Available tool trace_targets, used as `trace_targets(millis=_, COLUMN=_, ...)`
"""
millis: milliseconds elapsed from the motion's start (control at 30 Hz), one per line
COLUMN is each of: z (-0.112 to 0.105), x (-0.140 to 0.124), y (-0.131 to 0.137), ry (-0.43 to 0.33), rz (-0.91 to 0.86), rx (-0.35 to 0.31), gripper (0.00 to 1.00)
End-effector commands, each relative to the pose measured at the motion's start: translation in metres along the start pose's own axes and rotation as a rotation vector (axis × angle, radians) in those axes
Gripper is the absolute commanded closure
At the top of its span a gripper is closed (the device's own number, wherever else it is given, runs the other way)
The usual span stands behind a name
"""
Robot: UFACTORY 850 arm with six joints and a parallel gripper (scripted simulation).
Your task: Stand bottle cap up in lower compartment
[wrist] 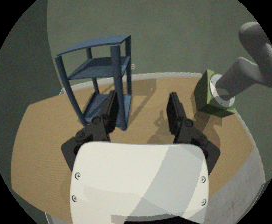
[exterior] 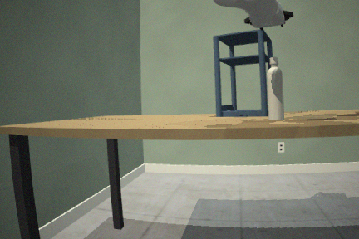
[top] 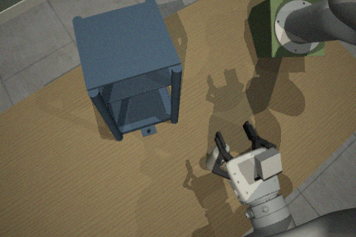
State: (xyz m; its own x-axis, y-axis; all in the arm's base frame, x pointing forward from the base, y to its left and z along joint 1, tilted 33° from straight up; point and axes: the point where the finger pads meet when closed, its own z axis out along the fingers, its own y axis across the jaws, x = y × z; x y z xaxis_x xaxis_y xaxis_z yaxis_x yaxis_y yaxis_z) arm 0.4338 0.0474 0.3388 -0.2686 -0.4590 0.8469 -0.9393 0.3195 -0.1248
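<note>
Open fingers high, bottle waiting on the table

You've got the gripper [top: 232,128] [exterior: 269,17] [wrist: 143,99] up in the air, fingers spread with nothing between them. That wide stance makes sense: it leaves room to pass around the bottle's body. The hand looks tilted outward, so it probably needs re-aiming and lowering before any grasp.

Now the bottle [top: 212,160] [exterior: 275,95], on the table at about eight o'clock from your fingertips in the top view, upright, cap up. It's out of the wrist view, so you'd be wise to line up from the other two. Standing that way, it invites a level side grip that keeps its base free for setting down.

Farther on, at ten o'clock from the bottle, the shelving unit [top: 128,48] [exterior: 263,74] [wrist: 118,75] stands with its lower compartment unfilled. The shelf overhead argues for entering low and level, lifting just enough to clear the lip.
</note>
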Motion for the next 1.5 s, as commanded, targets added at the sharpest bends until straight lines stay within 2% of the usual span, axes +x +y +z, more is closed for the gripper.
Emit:
trace_targets(millis=0, z=0.000, x=0.000, y=0.000, ry=-0.001, rz=0.009, rx=-0.008, gripper=0.28)
trace_targets(millis=933, z=0.000, x=-0.001, y=0.000, ry=-0.001, rz=0.017, rx=-0.016, gripper=0.28)
trace_targets(millis=1467, z=0.000, x=-0.013, y=-0.001, ry=-0.003, rz=0.019, rx=-0.016, gripper=0.28)
